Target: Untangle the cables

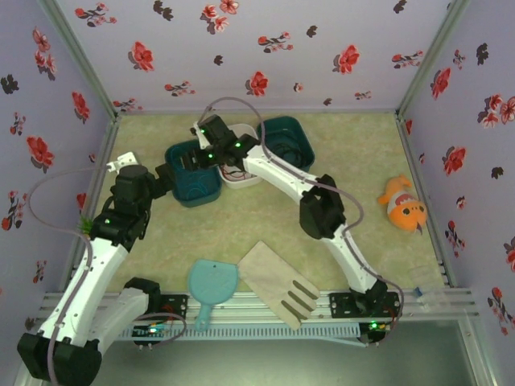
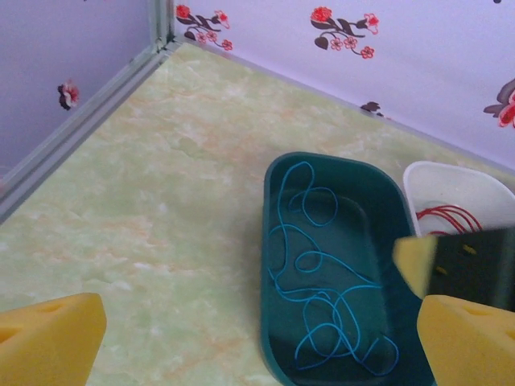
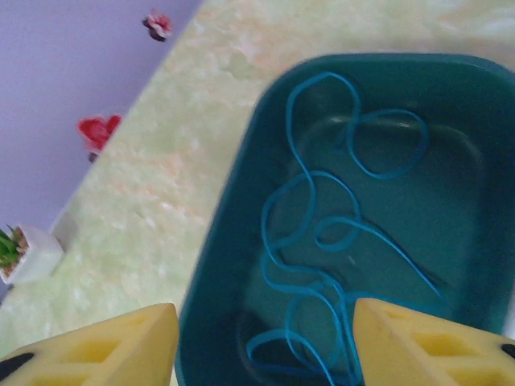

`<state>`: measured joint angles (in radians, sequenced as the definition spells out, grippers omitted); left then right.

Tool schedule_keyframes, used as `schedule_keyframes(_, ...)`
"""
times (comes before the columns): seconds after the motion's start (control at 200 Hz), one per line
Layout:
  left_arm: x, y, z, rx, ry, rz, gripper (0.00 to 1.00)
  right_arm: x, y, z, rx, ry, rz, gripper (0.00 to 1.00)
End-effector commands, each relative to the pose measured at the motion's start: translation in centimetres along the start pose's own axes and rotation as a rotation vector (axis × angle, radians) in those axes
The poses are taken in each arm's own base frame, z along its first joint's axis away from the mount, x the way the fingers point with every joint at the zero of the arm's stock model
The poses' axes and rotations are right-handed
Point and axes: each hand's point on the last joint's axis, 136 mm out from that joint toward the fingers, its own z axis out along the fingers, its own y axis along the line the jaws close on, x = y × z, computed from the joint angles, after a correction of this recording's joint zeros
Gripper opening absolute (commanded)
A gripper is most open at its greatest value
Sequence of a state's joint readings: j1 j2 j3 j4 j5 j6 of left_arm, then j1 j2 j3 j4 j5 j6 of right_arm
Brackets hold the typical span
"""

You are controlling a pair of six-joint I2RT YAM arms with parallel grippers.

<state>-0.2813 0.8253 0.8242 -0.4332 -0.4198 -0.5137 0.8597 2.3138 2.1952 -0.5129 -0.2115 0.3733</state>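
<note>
Loosely coiled, the teal-blue cable (image 3: 304, 281) lies in a teal bin (image 3: 233, 201) toward the tabletop's (image 2: 161, 201) far-left corner, with bare surface beside it. The right tool (image 3: 265, 322) hovers above, half-open and empty. The left tool (image 2: 257, 338) gapes wide, also empty. The red cable (image 2: 442, 215) sits part-hidden in the white bin (image 2: 451, 173).

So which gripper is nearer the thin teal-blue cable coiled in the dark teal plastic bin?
Right. The right gripper hovers directly over the cable; the left gripper sits farther back, by the bin's edge.
</note>
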Motion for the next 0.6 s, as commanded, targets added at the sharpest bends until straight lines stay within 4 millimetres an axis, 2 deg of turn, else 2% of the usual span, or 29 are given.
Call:
schedule_keyframes(0.0,-0.5,1.9,-0.3,-0.084,-0.028,0.028,1.0,-2.4,-1.2,-6.0,0.109,-0.131,-0.02,0.63)
schedule_keyframes(0.12,0.0,3.5,0.0,-0.148,-0.028,0.013,1.0,-0.3,-4.8,-10.7,0.238,-0.182,0.02,0.69)
schedule_keyframes(0.145,0.1,3.8,0.1,-0.16,-0.029,0.009,1.0,-0.1,-5.5,-12.2,0.265,-0.204,0.033,0.7)
schedule_keyframes(0.205,0.2,4.7,0.4,-0.195,-0.036,-0.01,1.0,1.8,-8.1,-14.6,0.355,-0.22,0.07,0.72)
schedule_keyframes(0.37,1.4,7.7,1.1,-0.31,-0.013,-0.034,1.0,5.8,-14.5,-23.7,0.608,-0.33,0.174,0.8)
schedule_keyframes(0.475,2.6,9.7,1.5,-0.391,0.042,-0.028,1.0,8.2,-17.3,-29.2,0.744,-0.414,0.221,0.88)
schedule_keyframes(0.555,3.6,11.0,2.0,-0.441,0.079,-0.009,1.0,10.1,-19.3,-32.6,0.843,-0.467,0.251,0.98)
schedule_keyframes(0.595,3.9,11.5,2.3,-0.458,0.088,-0.007,1.0,10.9,-20.0,-33.9,0.878,-0.49,0.267,0.99)
